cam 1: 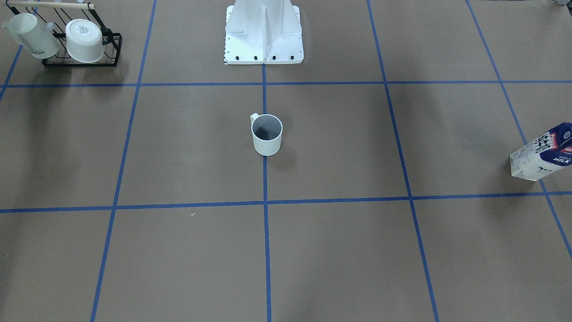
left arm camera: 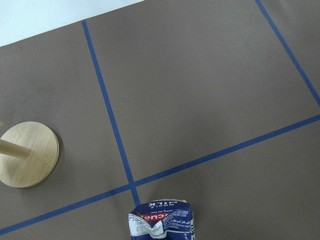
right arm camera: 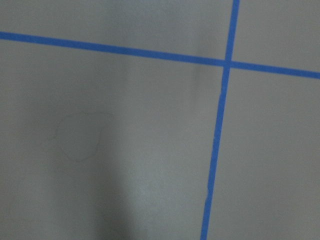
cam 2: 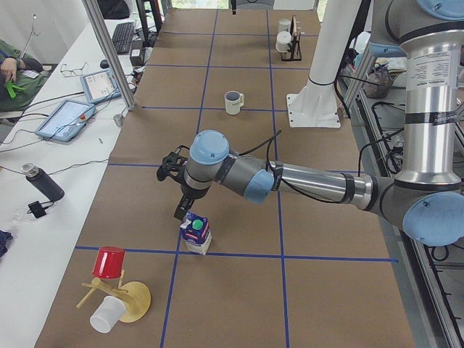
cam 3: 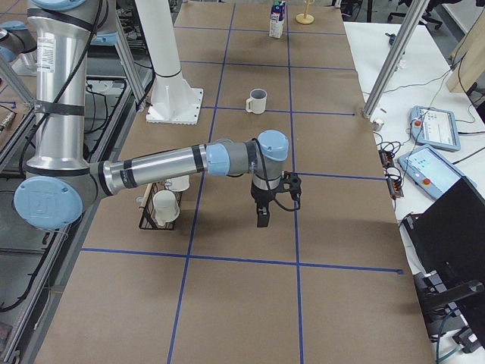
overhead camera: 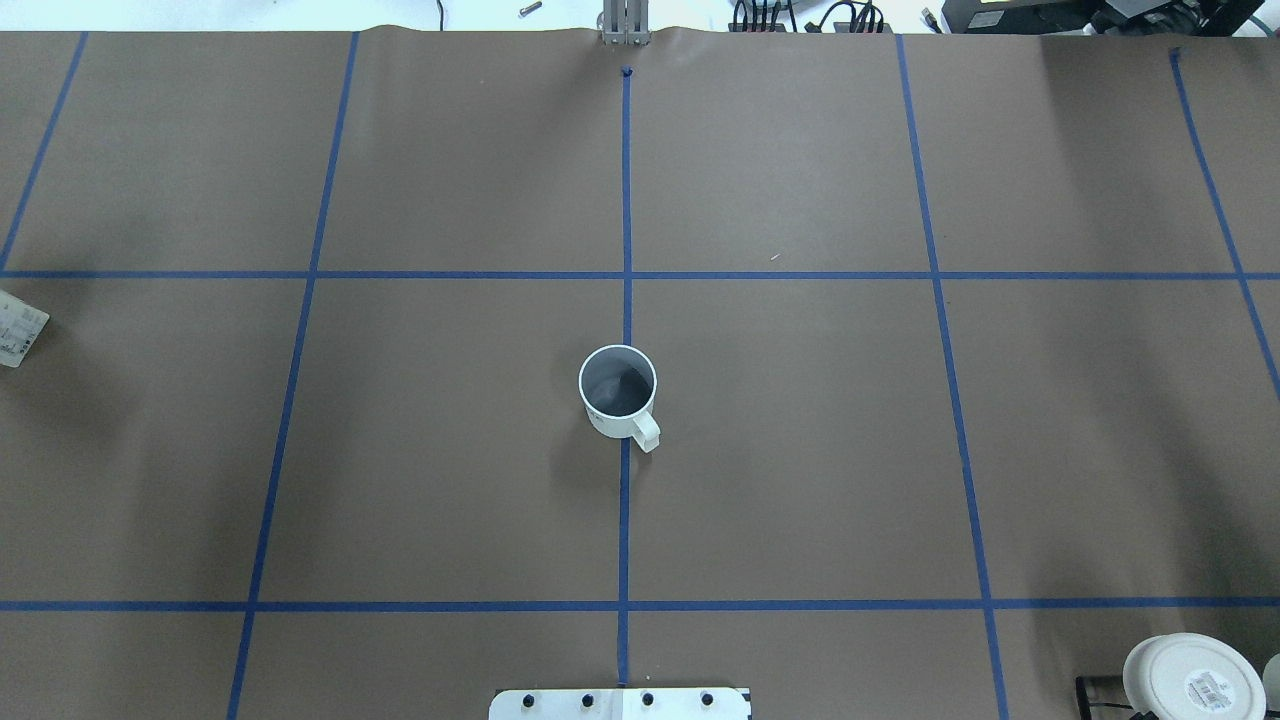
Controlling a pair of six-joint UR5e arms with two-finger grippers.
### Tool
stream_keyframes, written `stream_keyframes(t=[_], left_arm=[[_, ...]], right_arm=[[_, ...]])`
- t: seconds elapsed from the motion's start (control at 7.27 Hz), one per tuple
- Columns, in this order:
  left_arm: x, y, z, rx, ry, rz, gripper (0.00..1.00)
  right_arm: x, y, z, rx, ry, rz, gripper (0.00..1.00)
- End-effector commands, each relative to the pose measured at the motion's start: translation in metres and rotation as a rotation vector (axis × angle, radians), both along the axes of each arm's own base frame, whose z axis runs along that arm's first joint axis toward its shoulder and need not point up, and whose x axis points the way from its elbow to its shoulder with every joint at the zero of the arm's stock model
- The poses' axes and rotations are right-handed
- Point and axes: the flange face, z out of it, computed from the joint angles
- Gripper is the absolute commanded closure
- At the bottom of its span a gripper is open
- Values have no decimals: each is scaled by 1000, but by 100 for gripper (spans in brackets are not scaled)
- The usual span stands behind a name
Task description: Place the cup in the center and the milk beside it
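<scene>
So the cup (overhead camera: 617, 392) is upright right on the blue tape line at the center (overhead camera: 626, 500) of the desk (overhead camera: 800, 450), handle pointing back toward the robot base. I'd call that half done. The milk (cam 2: 196, 233) is the part left to do: it stands upright way out at the robot's left end of the desk, well apart from the cup, near a tape crossing and a wooden peg stand (cam 2: 119, 293) with a red cup on it.

The left tool (cam 2: 179, 212) hangs just above the carton and a bit off to one side. Only the side cam catches it, but its fingers are spread. Same for the right tool (cam 3: 262, 220), which hovers over bare desk near the wire rack (cam 3: 155, 208) and holds nothing I can see.

What I'd worry about:
- The carton is tall and narrow, and in the wrist view it sits at the very bottom edge. If the tool comes down off-center, a finger could clip the gabled top and tip it.
- Cardboard walls give, so squeezing hard could dent it or let it twist.
- When it's set down, getting too close could bump the cup off the line.
</scene>
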Motion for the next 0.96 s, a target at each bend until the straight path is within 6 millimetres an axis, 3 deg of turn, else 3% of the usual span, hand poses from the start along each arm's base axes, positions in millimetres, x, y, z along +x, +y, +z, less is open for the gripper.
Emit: stream_keyframes(t=[0.0, 0.41, 0.55, 0.69, 0.83], left_arm=[[0, 1, 2, -2, -2, 2, 1], [0, 1, 4, -7, -1, 2, 1], [0, 1, 3, -6, 0, 1, 1], [0, 1, 4, -10, 0, 0, 1], [0, 1, 4, -10, 1, -1, 1]], right_arm=[[16, 29, 31, -75, 21, 24, 0], [44, 28, 34, -20, 76, 23, 0], [58, 9, 24, 12, 72, 36, 0], [61, -24, 26, -19, 78, 38, 0], [71, -40, 45, -15, 77, 3, 0]])
